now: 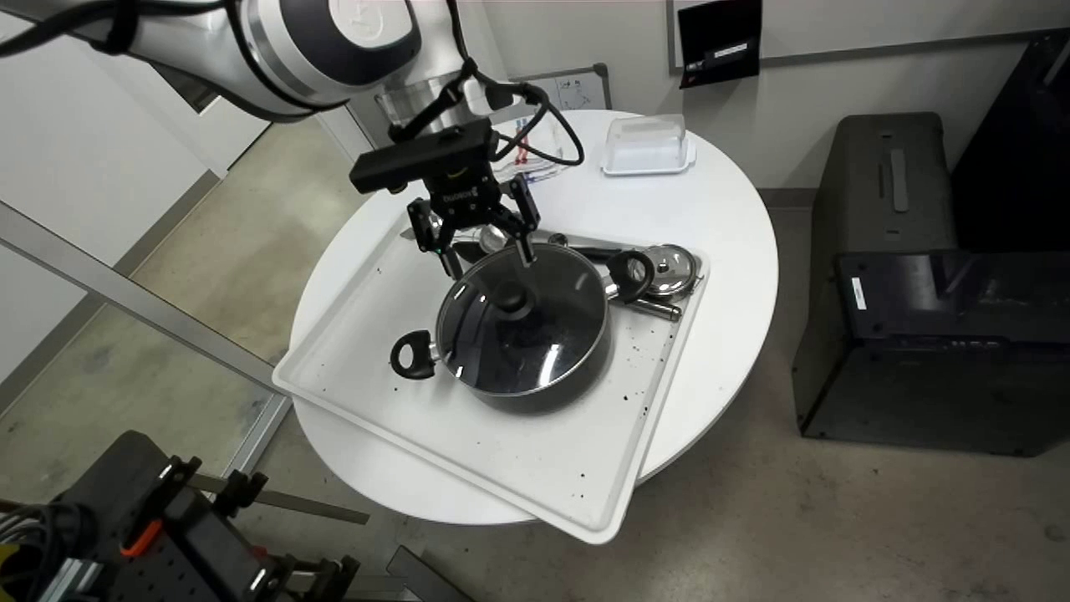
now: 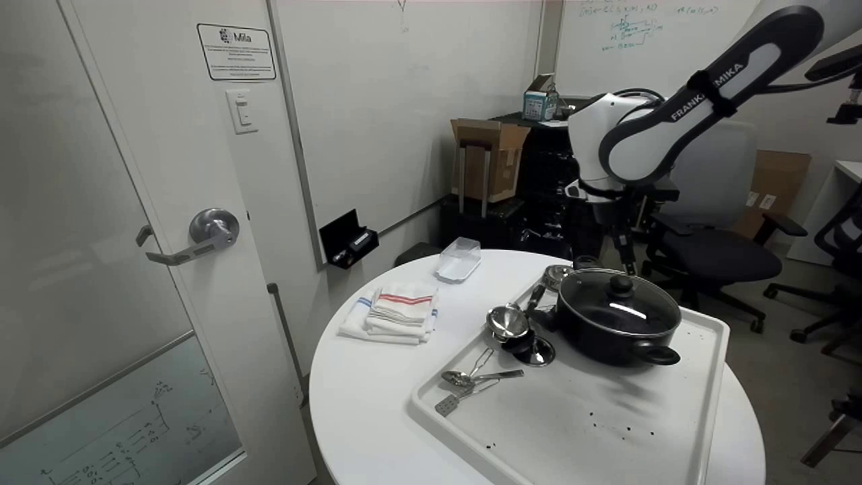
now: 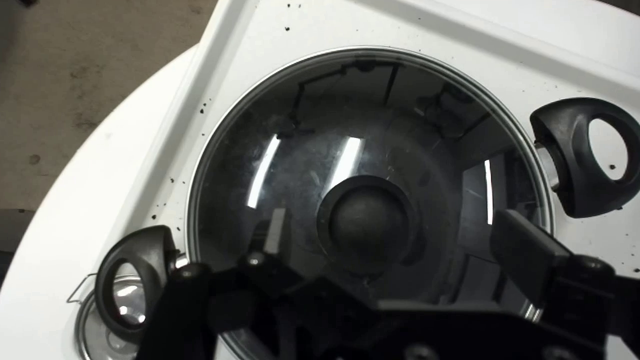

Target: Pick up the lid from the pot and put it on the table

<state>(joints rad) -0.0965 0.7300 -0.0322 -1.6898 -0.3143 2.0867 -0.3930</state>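
The glass lid (image 1: pixel 547 339) with its dark centre knob lies on the black pot (image 1: pixel 543 403). The lid (image 2: pixel 599 303) and pot (image 2: pixel 596 340) also show in an exterior view. The pot stands on a tray on the round white table (image 1: pixel 731 226). My gripper (image 1: pixel 490 259) is open and empty, above the lid near its knob. In the wrist view, the lid's knob (image 3: pixel 369 225) appears between the spread fingers of the gripper (image 3: pixel 390 225), nearer the left finger. The fingers look apart from the knob. The pot's inside shows only dimly through the glass.
The white rectangular tray (image 1: pixel 418 435) overhangs the table edge. A small lid (image 1: pixel 669 269) and metal utensils (image 2: pixel 471 380) lie beside the pot. Two pot handles (image 1: pixel 412 354) stick out. Folded towels (image 2: pixel 397 313) and a clear-covered dish (image 1: pixel 648 146) stand on the table.
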